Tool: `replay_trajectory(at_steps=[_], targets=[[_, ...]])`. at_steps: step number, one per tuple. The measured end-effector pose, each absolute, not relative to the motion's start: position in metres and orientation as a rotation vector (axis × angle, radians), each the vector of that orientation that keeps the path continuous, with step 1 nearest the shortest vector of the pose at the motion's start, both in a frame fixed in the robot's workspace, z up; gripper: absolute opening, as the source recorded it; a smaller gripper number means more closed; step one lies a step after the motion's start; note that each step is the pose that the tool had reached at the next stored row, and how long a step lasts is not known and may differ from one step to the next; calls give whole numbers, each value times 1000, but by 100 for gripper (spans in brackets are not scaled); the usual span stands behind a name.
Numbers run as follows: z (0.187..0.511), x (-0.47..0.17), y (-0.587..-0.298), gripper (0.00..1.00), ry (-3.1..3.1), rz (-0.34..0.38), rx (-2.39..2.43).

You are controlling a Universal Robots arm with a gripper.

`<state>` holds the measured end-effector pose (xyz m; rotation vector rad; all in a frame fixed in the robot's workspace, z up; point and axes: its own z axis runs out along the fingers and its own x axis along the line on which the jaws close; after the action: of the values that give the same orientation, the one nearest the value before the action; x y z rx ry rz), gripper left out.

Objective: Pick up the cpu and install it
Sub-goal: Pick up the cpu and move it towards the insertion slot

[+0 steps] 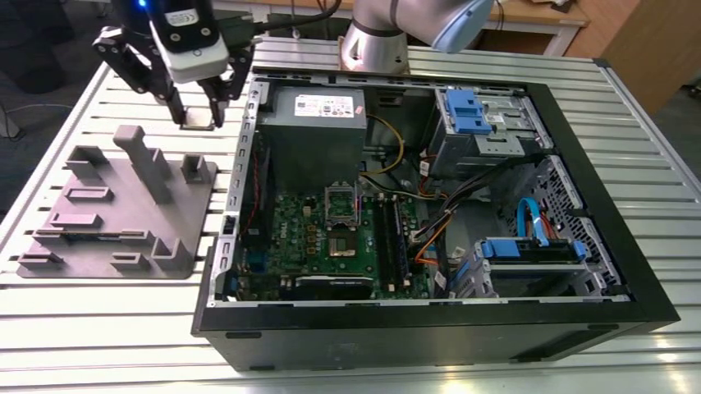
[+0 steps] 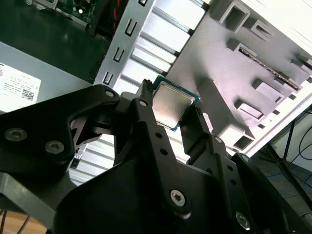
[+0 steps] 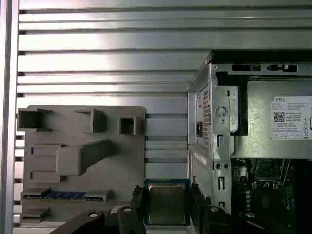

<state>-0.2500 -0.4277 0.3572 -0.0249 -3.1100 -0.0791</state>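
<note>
Black fingers (image 2: 146, 113) are closed in on two opposite edges of the cpu (image 2: 170, 105), its silvery top bare between them. The gripper (image 1: 199, 121) hangs over the slatted metal table (image 1: 110, 328), between the grey plastic fixture (image 1: 121, 205) and the open computer case (image 1: 438, 328).

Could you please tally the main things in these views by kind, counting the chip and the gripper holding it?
cpu: 1
gripper, jaws shut on the cpu: 1
grey holder tray: 1
open computer case: 1
Total: 4
</note>
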Motion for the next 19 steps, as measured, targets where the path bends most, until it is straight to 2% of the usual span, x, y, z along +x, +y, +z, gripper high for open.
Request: replay_trajectory(at_steps=[19], targets=[[357, -213, -428, 47, -3104, -79, -25]])
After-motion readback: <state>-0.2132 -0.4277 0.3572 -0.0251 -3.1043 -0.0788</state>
